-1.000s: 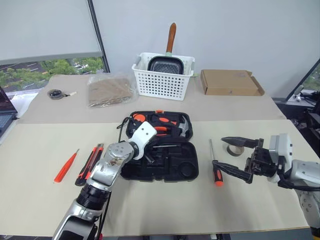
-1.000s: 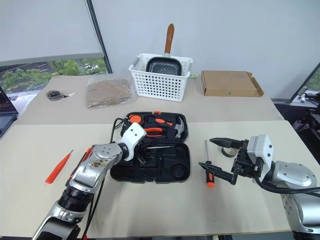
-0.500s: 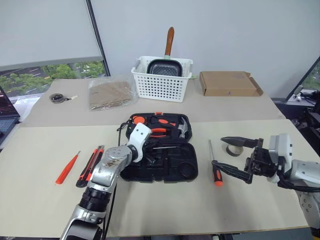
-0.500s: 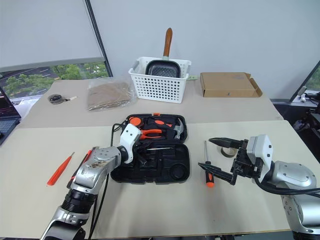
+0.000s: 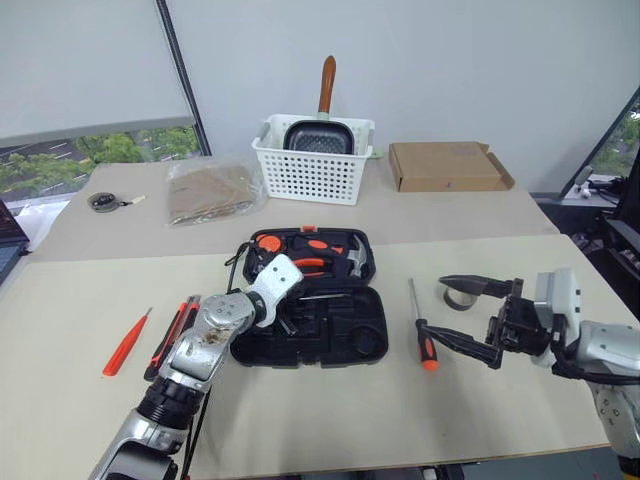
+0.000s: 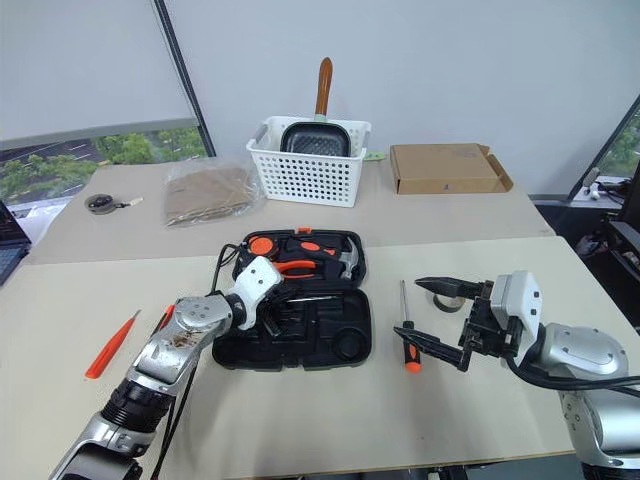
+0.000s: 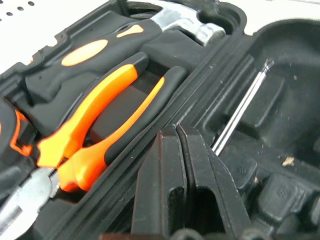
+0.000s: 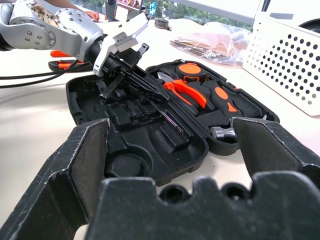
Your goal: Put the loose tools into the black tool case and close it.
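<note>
The black tool case (image 5: 345, 343) lies open at the table's middle, with orange-handled pliers (image 7: 95, 135) and a hammer (image 7: 187, 22) in its far half. My left gripper (image 5: 283, 312) is shut, fingertips down in the near half beside a screwdriver's thin shaft (image 7: 240, 110) that lies in a recess. To the right of the case, my right gripper (image 5: 436, 305) hovers open, level, above a black-and-orange screwdriver (image 5: 424, 340) and a tan tape ring (image 5: 458, 297). Left of the case lie a red tester screwdriver (image 5: 126, 342) and the utility knife (image 5: 175, 325), partly behind my left arm.
At the back stand a white slotted basket (image 5: 315, 175) holding a pan, a cardboard box (image 5: 445, 165) and a clear bag (image 5: 210, 190). A small round object (image 5: 102, 202) lies at the far left. A cable runs along my left arm near the case's left edge.
The whole picture has shifted with the camera. My left wrist has rolled a little over the case. The right gripper has kept still and open.
</note>
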Controlling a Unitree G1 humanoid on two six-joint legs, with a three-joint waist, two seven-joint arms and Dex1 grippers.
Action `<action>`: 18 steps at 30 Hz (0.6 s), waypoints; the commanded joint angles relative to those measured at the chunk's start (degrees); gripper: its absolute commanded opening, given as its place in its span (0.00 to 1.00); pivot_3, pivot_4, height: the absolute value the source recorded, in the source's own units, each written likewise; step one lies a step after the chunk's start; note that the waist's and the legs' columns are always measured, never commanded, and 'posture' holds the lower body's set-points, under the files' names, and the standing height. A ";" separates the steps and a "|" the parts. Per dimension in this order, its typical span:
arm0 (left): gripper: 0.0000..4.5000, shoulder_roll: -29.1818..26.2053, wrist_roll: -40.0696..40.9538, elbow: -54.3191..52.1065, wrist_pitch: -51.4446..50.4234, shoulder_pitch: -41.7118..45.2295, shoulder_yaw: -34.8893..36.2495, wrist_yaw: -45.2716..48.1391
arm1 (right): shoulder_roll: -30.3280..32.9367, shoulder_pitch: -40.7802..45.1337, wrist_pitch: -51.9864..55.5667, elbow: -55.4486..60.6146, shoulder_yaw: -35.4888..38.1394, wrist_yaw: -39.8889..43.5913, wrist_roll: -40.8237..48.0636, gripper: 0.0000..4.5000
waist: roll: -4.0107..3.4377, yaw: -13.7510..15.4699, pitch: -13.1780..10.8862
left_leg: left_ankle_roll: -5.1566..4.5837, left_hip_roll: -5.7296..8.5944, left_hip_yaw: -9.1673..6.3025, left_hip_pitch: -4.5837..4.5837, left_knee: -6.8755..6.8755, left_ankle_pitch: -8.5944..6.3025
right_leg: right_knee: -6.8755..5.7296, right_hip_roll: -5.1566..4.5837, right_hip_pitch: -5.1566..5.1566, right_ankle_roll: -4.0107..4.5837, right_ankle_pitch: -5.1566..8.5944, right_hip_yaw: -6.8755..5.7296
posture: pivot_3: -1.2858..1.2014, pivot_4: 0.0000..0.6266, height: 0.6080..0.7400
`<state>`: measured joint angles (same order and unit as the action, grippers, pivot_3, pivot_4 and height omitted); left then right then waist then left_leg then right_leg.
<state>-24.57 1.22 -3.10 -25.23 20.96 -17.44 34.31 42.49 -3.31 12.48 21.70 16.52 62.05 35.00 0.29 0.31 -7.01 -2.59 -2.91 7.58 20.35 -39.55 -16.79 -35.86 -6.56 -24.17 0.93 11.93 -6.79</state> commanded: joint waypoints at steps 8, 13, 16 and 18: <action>0.02 0.24 -2.31 8.32 -1.02 -2.91 -0.96 0.47 | -0.46 -0.35 -1.50 1.31 0.40 -1.13 -0.65 1.00 | -0.02 0.37 -0.01 | 0.10 0.01 -0.13 -0.10 0.05 -0.05 | 0.02 -0.34 -0.03 0.26 0.17 -0.08 | 0.52 0.24 0.70; 0.02 4.22 5.83 5.38 -0.60 -1.82 7.15 1.39 | -0.34 -0.15 -1.79 0.85 0.51 -0.98 -0.73 1.00 | 0.05 0.45 -0.12 | 0.11 0.06 -0.27 0.10 0.05 -0.04 | 0.02 -0.40 -0.05 0.12 0.09 -0.19 | 0.52 0.24 0.70; 0.02 5.80 10.67 3.98 -0.74 -1.20 11.42 2.18 | -0.30 0.00 -1.90 0.68 0.40 -0.89 -0.73 1.00 | 0.18 0.52 -0.25 | 0.14 0.08 -0.39 0.57 0.04 0.02 | 0.03 -0.36 -0.31 -0.06 -0.03 -0.30 | 0.52 0.24 0.70; 0.02 6.14 12.68 3.74 -0.38 -0.65 13.32 2.57 | -0.30 0.16 -1.97 0.53 0.31 -0.86 -0.74 1.00 | 0.22 0.57 -0.33 | -0.27 0.10 -0.41 0.94 0.01 0.31 | 0.03 -0.02 -0.62 -0.07 -0.03 -0.31 | 0.52 0.24 0.70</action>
<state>-18.13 12.43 -0.19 -24.97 20.23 -6.96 37.04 42.17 -3.74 11.97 21.49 16.27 61.16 34.32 0.52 0.88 -7.34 -2.88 -2.81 7.18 21.38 -39.56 -16.46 -35.83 -6.54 -24.88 0.86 11.90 -7.08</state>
